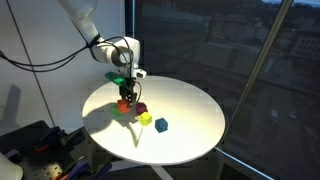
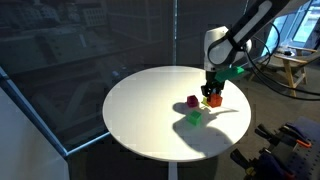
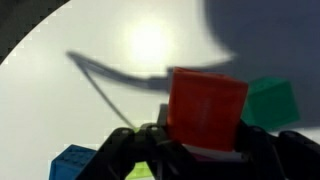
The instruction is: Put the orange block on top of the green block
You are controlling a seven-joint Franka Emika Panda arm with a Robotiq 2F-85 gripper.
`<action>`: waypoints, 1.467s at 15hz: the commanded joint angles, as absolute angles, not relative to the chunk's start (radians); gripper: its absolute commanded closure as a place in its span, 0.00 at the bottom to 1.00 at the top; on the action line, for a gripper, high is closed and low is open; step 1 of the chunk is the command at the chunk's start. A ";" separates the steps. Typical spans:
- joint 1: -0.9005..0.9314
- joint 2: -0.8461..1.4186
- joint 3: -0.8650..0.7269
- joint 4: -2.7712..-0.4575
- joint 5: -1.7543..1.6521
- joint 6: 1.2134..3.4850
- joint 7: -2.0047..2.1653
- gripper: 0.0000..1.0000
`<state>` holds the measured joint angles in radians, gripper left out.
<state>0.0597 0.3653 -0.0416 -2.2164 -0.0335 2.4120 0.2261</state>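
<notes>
1. A round white table (image 1: 195, 140) stands by tall dark windows (image 1: 240, 40). Strong light throws hard shadows across the tabletop, so I expect depth to be hard to read from my screens.
2. The gripper (image 1: 126, 90) hangs over the side of the table nearest the arm. Its fingers are clamped on the orange block (image 3: 205, 108), which fills the middle of the wrist view between the two dark fingers. It sits slightly skewed, and I judge it to be well clear of the surface.
3. The green block (image 3: 270, 100) shows in the wrist view just beside the orange one, to its right and a little beyond. It rests on the table, apart from it. I can pick it out in both exterior views.
4. The magenta cube (image 1: 140, 107), the yellow cube (image 1: 146, 119) and the blue cube (image 1: 161, 125) lie in a loose line leading away from the gripper towards the table's middle.
5. The step in hand is the carry. I would keep the orange block's underside above the green top and slide sideways so that green sits centred under it in the wrist view.
6. I would square the wrist to the green faces before going down, since a skewed block may overhang.
7. I would descend slowly, release only once the block rests flat, and then pull straight up. Sideways drag could topple the stack or knock the magenta cube close by.
</notes>
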 commanded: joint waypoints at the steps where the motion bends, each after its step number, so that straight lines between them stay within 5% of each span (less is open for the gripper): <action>1: 0.077 0.364 -0.024 -2.171 -0.068 2.347 0.188 0.69; 22: 0.173 0.451 0.017 -2.080 -0.239 2.321 0.129 0.69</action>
